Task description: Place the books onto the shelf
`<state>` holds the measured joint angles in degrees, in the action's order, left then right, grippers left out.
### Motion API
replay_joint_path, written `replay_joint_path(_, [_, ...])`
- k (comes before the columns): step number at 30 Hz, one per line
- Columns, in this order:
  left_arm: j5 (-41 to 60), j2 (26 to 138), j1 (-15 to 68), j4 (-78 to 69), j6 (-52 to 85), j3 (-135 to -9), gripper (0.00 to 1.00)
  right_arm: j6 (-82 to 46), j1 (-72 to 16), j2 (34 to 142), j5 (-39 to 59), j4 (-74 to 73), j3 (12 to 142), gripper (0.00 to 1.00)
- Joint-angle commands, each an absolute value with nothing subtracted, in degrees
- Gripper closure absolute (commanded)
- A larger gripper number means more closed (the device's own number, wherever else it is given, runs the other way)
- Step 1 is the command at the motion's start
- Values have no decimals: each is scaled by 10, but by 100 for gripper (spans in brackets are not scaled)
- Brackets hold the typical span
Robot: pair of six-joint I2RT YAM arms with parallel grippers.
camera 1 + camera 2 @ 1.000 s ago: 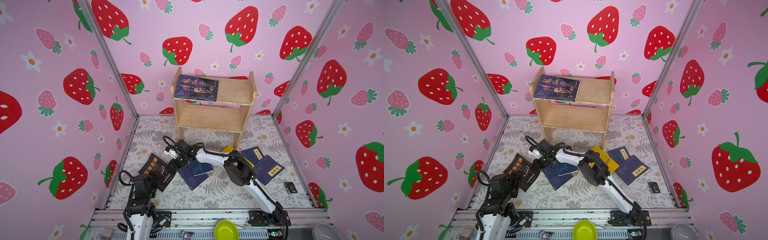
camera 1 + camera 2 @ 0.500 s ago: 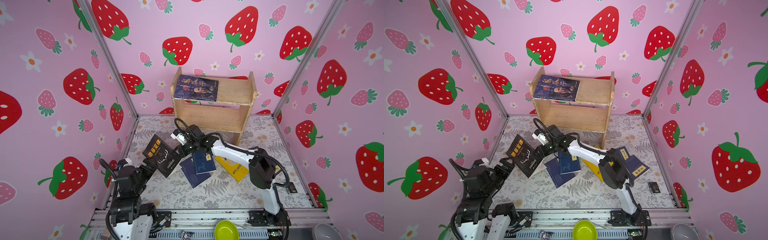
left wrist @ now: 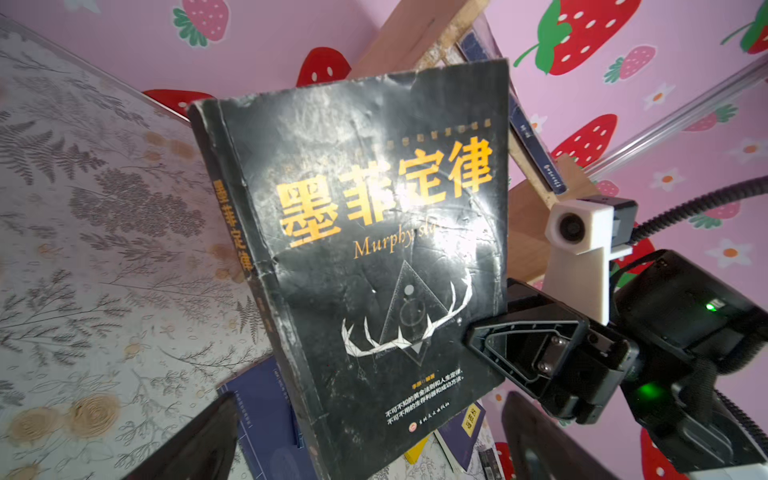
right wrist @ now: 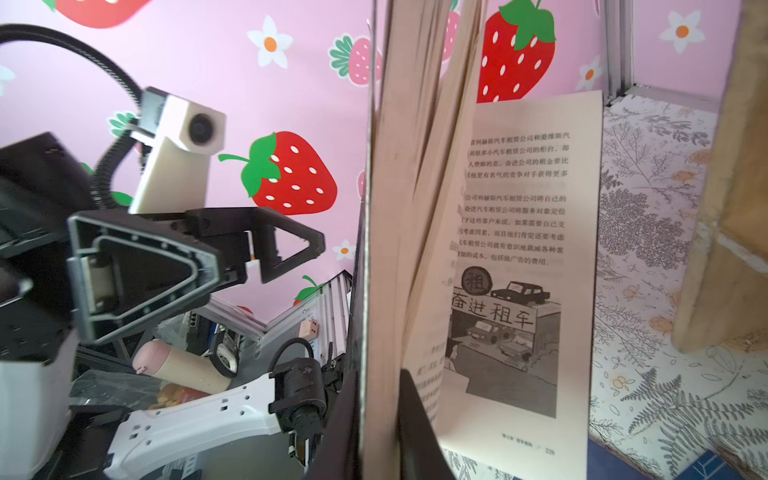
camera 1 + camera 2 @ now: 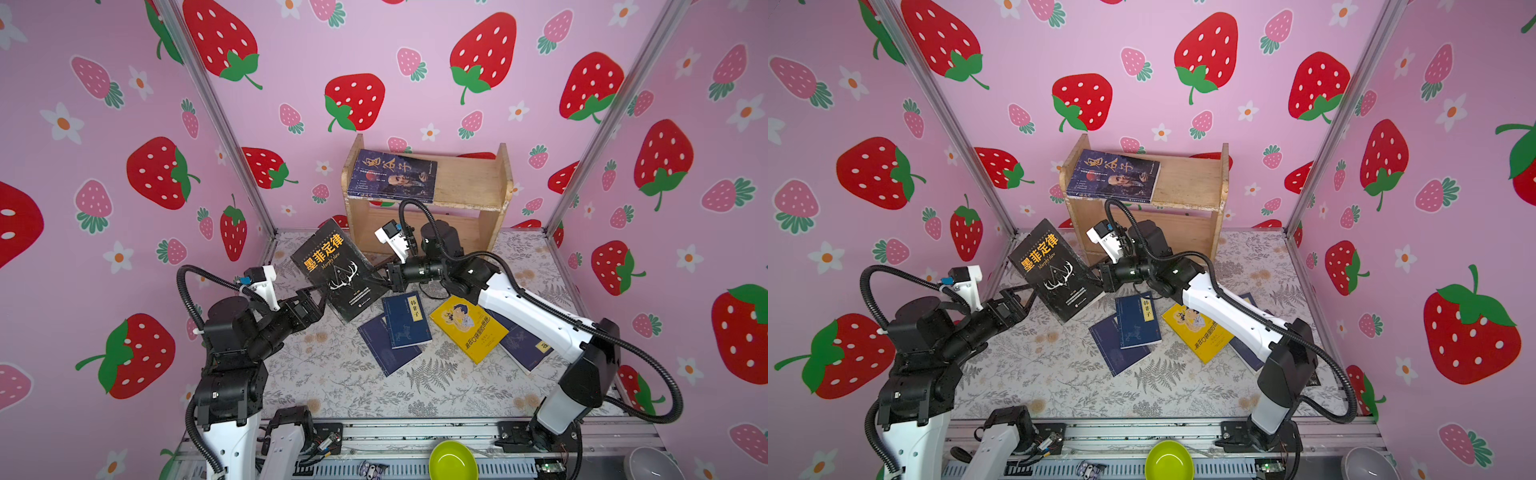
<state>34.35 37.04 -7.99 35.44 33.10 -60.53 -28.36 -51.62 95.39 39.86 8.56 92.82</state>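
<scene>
Up front of the shelf [image 5: 469,189], mid-air, I've got the black antler paperback [image 5: 338,270] clamped in the R gripper [image 5: 380,279] by its page edge. Cover's tilted, and pages fan loose in the R wrist view. L gripper [image 5: 324,296] sits just beside the bk's lower corner, jaws wide apart, holding nothing.

Done so far: only the purple portrait bk [image 5: 392,174], flat on the top tier.

Left on the mat [image 5: 332,386]: yellow cartoon bk [image 5: 469,328] and navy bks [image 5: 401,328], two overlapped mid-mat, more partly hidden under the R arm. So one shelved, one in hand, the rest to go; early days, I reckon.
</scene>
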Motion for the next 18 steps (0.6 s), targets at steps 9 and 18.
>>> replay_joint_path(9, [491,435,-79,131,406,-605,1,-306,-462,865,522,28,917,91])
replay_joint_path(18, [498,470,-74,41,450,-619,16,-377,-462,867,550,-58,915,91])
